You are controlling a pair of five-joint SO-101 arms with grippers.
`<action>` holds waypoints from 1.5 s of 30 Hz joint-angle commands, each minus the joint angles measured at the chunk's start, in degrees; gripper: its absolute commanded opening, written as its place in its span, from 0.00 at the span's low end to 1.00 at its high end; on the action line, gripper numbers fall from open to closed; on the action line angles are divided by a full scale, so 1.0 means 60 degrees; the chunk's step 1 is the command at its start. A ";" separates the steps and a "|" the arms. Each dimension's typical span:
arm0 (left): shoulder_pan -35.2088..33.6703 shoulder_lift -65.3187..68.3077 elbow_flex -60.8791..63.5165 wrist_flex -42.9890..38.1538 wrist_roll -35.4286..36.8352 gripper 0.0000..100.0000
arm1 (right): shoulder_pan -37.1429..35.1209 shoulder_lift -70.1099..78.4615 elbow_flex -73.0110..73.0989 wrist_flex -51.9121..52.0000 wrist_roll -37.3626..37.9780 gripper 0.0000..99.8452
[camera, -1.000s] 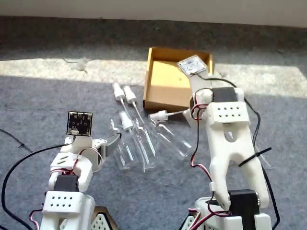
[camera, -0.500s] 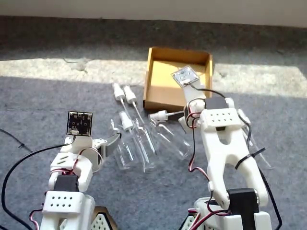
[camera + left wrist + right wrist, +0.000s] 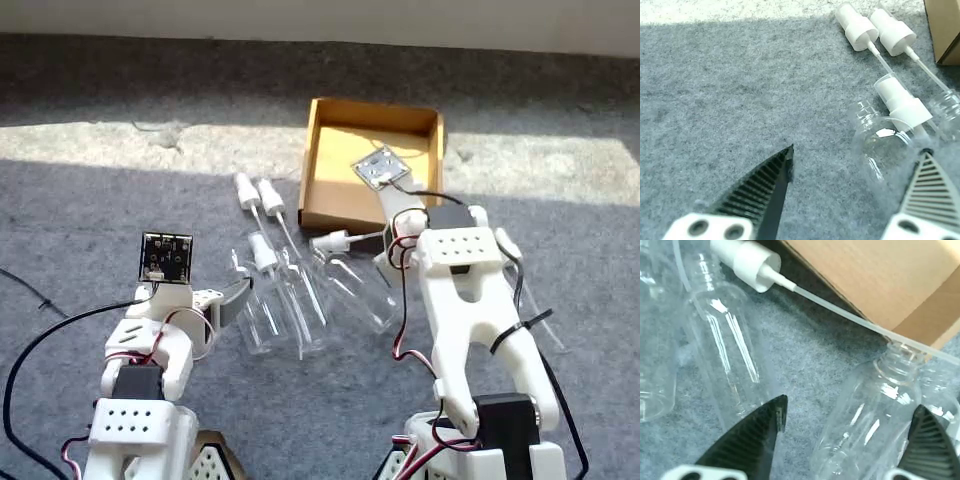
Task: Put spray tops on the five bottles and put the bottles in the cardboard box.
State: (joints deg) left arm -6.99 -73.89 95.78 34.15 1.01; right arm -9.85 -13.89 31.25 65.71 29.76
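Several clear bottles lie uncapped on the grey carpet, among them one (image 3: 256, 312) by the left arm and one (image 3: 358, 288) by the right arm. Loose white spray tops (image 3: 246, 190) (image 3: 270, 196) (image 3: 331, 241) lie beside them, and one more (image 3: 263, 251) rests across the bottles. The cardboard box (image 3: 345, 160) stands behind, with nothing inside it. My left gripper (image 3: 858, 152) is open, a bottle lying by its right finger. My right gripper (image 3: 851, 405) is open around another bottle (image 3: 867, 410), close to the box wall (image 3: 880, 275). A spray top (image 3: 747, 260) with its long tube lies just beyond it.
A further bottle (image 3: 722, 347) lies alongside the right gripper. Two spray tops (image 3: 856, 31) (image 3: 893, 35) lie ahead of the left gripper, with bare carpet (image 3: 715, 90) to one side. A sunlit strip of carpet (image 3: 120, 150) runs across the back.
The right arm has drawn back from over the box and swung left, lowering over the bottles near the box's front wall. The left arm has not moved.
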 commanded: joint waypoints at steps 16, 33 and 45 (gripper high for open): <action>-0.0051 0.0081 0.0154 0.0308 -0.0088 0.34 | 0.0330 0.0593 0.0462 -0.0989 -0.0454 0.39; -0.0051 0.0081 0.0154 0.0308 -0.0088 0.34 | 0.0505 0.0476 0.0505 -0.2352 -0.1201 0.39; -0.0051 0.0081 0.0154 0.0308 -0.0088 0.34 | 0.0491 0.0549 0.0520 -0.2601 -0.1304 0.28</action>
State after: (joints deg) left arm -6.99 -73.89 95.78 34.15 1.01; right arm -7.38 -9.93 34.59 50.86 22.29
